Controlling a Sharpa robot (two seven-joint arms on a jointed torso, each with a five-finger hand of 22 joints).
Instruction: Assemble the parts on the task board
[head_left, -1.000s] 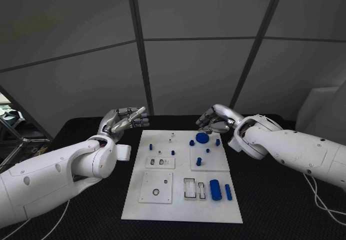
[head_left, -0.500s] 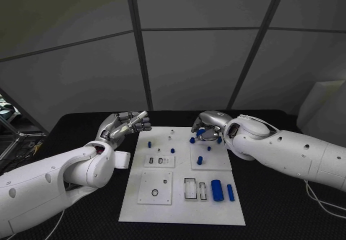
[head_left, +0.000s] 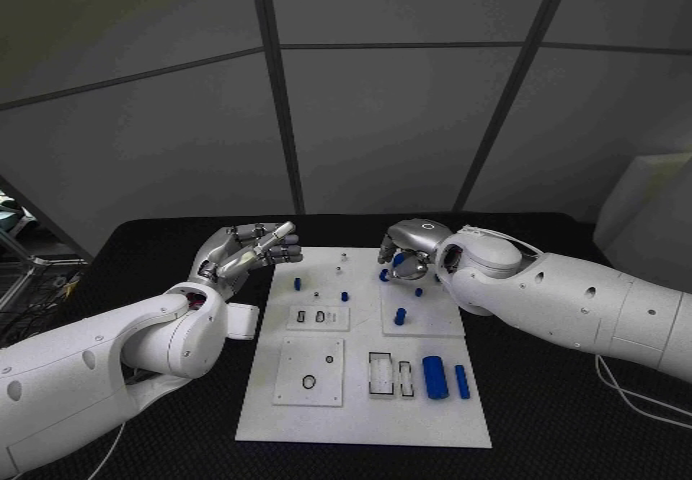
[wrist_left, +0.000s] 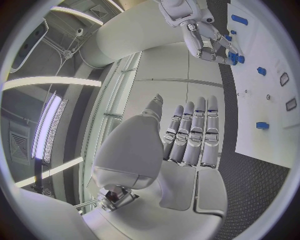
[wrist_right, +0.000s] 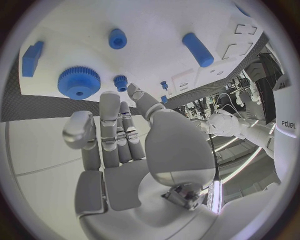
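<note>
The white task board lies in the middle of the black table. A blue gear lies flat at its far end, next to a smaller blue gear. My right hand hovers right over the big gear, fingers bent and holding nothing. Its fingertips come down close beside the gear. My left hand floats off the board's far left corner, fingers fairly straight and side by side, empty. A thick blue cylinder and a slim blue peg lie near the board's front right.
Small blue pegs stand in the board's middle rows. A blue block, a short cylinder and a long peg lie around the gear. Black table borders the board on both sides.
My right hand has moved left and down, from beside the blue gear to right over it. The left hand has hardly moved.
</note>
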